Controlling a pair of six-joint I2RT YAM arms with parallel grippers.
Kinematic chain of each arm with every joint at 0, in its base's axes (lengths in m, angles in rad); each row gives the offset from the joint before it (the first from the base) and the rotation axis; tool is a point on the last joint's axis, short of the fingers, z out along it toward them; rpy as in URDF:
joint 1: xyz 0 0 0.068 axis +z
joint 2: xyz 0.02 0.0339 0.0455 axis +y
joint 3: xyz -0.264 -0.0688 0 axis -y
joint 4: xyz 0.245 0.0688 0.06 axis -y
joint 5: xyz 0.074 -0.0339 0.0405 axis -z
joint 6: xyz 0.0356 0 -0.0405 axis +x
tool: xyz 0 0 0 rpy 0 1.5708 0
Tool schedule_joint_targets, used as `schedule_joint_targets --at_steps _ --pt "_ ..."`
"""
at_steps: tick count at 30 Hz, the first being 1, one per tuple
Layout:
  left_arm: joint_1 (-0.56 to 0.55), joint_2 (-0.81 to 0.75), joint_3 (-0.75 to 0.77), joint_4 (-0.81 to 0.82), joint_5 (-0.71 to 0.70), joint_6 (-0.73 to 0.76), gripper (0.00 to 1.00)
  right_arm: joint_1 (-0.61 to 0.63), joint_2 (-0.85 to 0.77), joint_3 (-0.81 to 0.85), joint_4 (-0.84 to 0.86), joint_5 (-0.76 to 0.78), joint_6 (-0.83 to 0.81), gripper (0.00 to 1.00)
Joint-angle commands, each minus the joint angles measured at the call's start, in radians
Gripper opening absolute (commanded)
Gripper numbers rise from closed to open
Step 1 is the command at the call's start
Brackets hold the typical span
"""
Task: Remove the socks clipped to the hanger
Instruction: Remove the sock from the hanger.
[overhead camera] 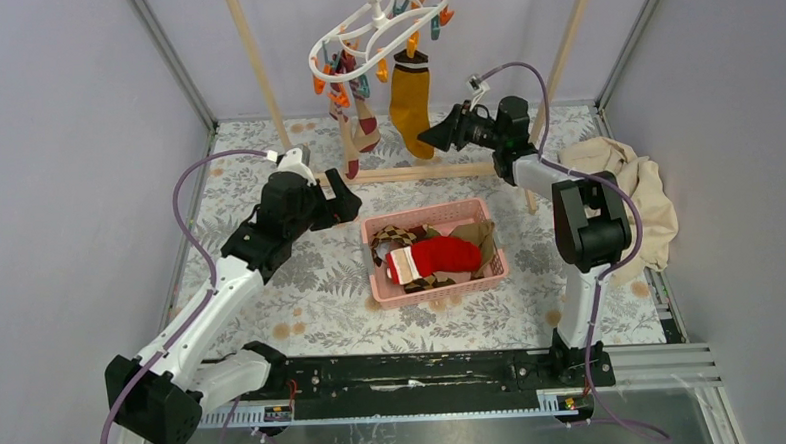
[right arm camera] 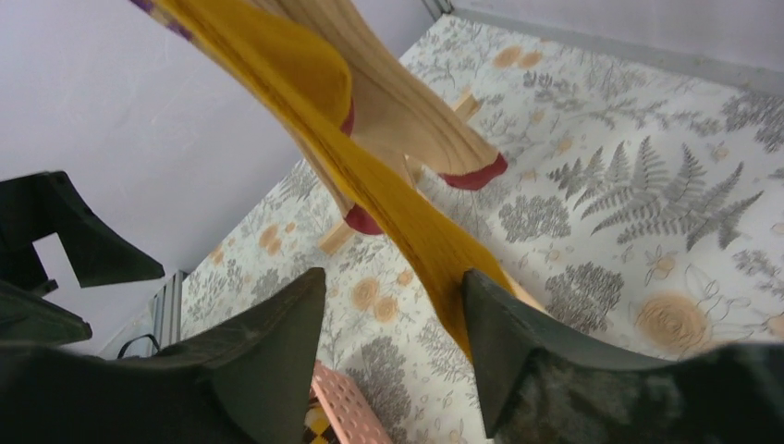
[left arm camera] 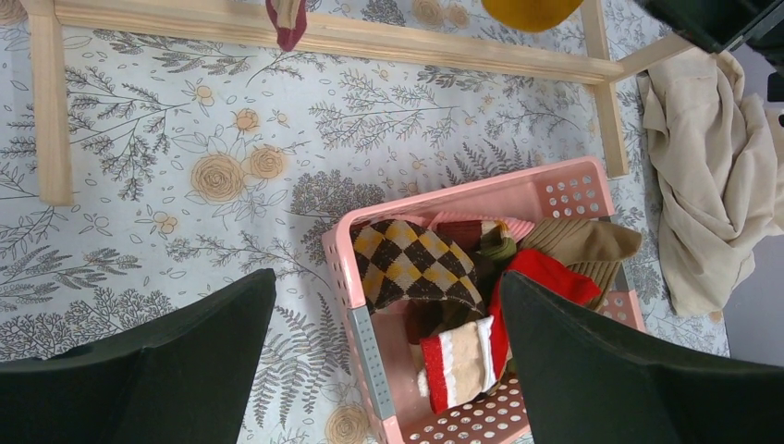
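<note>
The white hanger [overhead camera: 381, 27] with coloured clips hangs at the top centre. A mustard sock [overhead camera: 410, 106] and striped maroon-toed socks [overhead camera: 360, 128] are clipped to it. My right gripper [overhead camera: 430, 135] is open beside the mustard sock's foot. In the right wrist view the mustard sock [right arm camera: 370, 157] runs down between the open fingers of the right gripper [right arm camera: 396, 277], close to the right finger. My left gripper [overhead camera: 343, 206] is open and empty, left of the pink basket [overhead camera: 442, 292]. In the left wrist view this gripper [left arm camera: 388, 282] is above the argyle sock [left arm camera: 416, 264] and the red Santa sock [left arm camera: 481, 347].
The pink basket [left arm camera: 365, 342] also holds a brown sock [left arm camera: 582, 245]. The wooden rack's base bar [overhead camera: 422, 171] runs behind the basket and its posts [overhead camera: 257, 63] rise on both sides. A large beige cloth [overhead camera: 633, 186] lies at the right.
</note>
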Motion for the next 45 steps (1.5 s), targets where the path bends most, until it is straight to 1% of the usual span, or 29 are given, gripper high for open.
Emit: schedule_joint_targets --at_steps 1,4,8,11,14,23,30,31,45 --pt "-0.005 -0.025 0.020 0.001 0.013 0.018 0.99 0.028 -0.105 -0.036 -0.039 0.022 -0.067 0.58" --pt "-0.005 -0.038 0.012 0.000 0.013 0.014 0.99 0.038 -0.134 -0.057 -0.067 0.038 -0.073 0.47" --pt "-0.004 -0.057 0.003 -0.004 0.015 0.009 0.99 0.046 -0.182 -0.090 -0.096 0.063 -0.076 0.37" --pt "-0.005 -0.076 -0.009 -0.005 0.018 0.003 0.99 0.051 -0.218 -0.109 -0.136 0.079 -0.068 0.25" --pt "-0.005 -0.093 -0.008 -0.016 0.023 0.003 0.99 0.055 -0.255 -0.129 -0.179 0.084 -0.065 0.20" --pt "-0.005 -0.138 0.010 -0.063 0.027 0.005 0.99 0.078 -0.382 -0.227 -0.232 0.133 -0.066 0.16" --pt "-0.004 -0.177 -0.011 -0.074 0.028 -0.019 0.99 0.088 -0.430 -0.251 -0.303 0.157 -0.091 0.17" --pt "-0.005 -0.181 -0.016 -0.074 0.046 -0.022 0.99 0.088 -0.437 -0.254 -0.307 0.158 -0.091 0.17" --pt "-0.005 -0.233 -0.028 -0.107 0.067 -0.038 0.99 0.097 -0.501 -0.296 -0.320 0.173 -0.075 0.15"
